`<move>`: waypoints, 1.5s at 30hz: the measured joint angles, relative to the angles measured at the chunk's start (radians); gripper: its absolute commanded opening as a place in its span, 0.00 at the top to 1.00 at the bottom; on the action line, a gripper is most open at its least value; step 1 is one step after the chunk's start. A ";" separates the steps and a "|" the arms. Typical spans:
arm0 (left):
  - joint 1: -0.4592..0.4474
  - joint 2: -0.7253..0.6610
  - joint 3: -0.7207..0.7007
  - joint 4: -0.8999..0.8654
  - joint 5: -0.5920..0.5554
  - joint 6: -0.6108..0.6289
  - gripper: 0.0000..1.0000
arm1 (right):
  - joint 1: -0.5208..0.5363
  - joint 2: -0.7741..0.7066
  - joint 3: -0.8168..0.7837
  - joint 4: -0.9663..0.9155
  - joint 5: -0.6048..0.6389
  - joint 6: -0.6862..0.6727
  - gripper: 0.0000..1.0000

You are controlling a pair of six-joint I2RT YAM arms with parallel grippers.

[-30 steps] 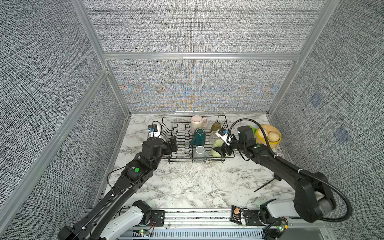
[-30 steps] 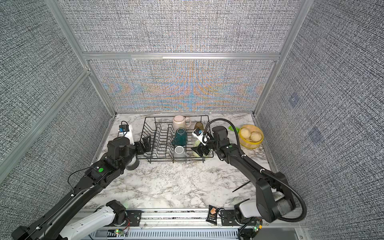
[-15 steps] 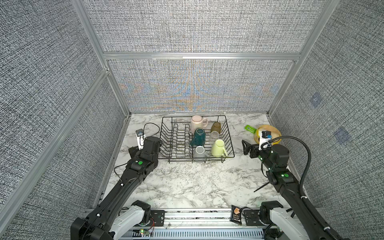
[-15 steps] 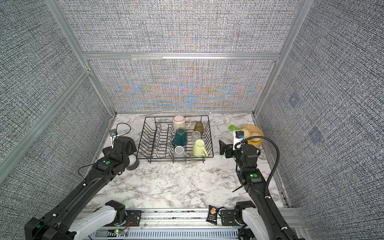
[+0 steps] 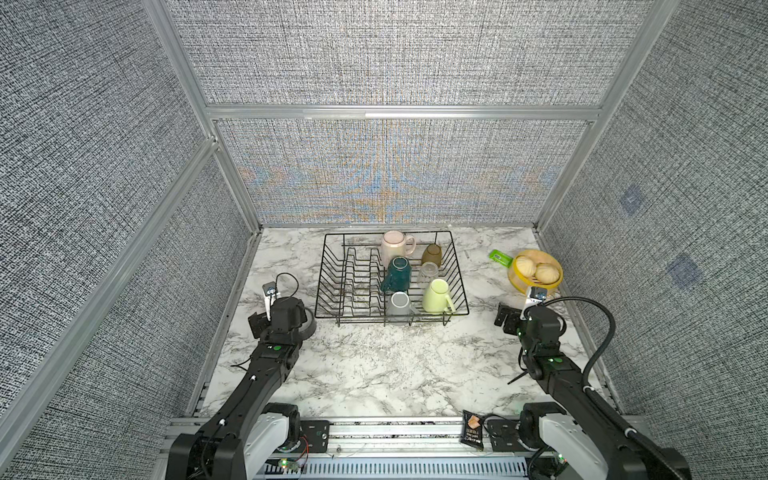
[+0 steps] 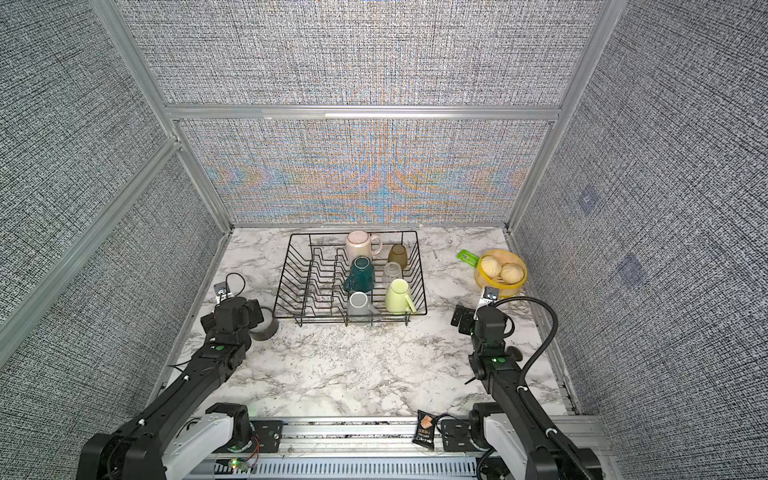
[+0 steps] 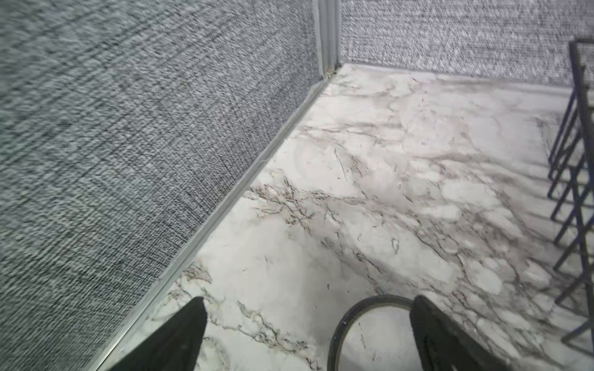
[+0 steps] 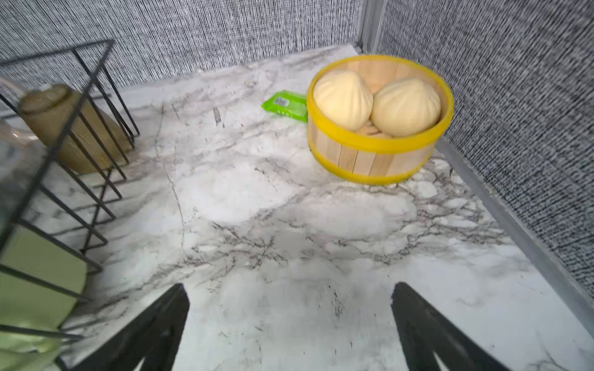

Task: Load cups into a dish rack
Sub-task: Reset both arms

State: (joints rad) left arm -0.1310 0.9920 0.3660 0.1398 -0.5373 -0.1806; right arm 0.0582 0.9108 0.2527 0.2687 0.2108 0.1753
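A second back the right claw (image 8: 289, 292) was down in the rack (image 5: 322, 282) over the green mug (image 5: 437, 296), and the left claw (image 7: 308, 302) sat at the rack's near left corner. Now both have pulled clear, and both stand spread wide with nothing between the fingers. The green mug rests in the rack, ahead and to the left of the right claw. That looks like the last cup in, so the loading seems done.

Count: 6 cups in the rack, ahead and to the right of the left claw, none seen outside it:
- 1 pink mug (image 5: 394, 244)
- 1 teal mug (image 5: 397, 272)
- 1 grey mug (image 5: 398, 303)
- 1 green mug
- 1 amber tumbler (image 5: 432, 254)
- 1 clear glass (image 5: 428, 272)

Also 1 tub (image 8: 369, 157) ahead and to the right of the right claw, holding 2 buns (image 8: 342, 99), 1 green packet (image 8: 284, 106) beyond it, and 1 tape roll (image 7: 353, 313) just below the left claw, near its right finger
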 measured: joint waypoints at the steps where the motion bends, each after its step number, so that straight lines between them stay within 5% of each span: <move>1: 0.006 0.012 -0.024 0.045 0.036 0.033 0.01 | 0.000 0.034 -0.025 0.047 -0.001 -0.024 0.01; 10: 0.067 0.175 -0.061 0.360 0.280 0.181 0.01 | 0.000 0.318 -0.019 0.405 -0.072 -0.186 0.01; 17: 0.075 0.413 0.008 0.543 0.295 0.172 0.01 | 0.000 0.614 0.032 0.645 -0.114 -0.199 0.01; 28: 0.113 0.517 -0.013 0.744 0.356 0.150 0.01 | 0.021 0.616 0.126 0.600 0.004 -0.173 0.01; 45: 0.115 0.496 -0.003 0.703 0.361 0.143 0.01 | 0.022 0.622 0.125 0.595 0.018 -0.173 0.01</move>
State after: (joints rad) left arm -0.0162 1.4883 0.3626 0.8433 -0.1761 -0.0376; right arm 0.0799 1.5330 0.3779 0.8642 0.2283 0.0021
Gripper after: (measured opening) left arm 0.989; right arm 0.990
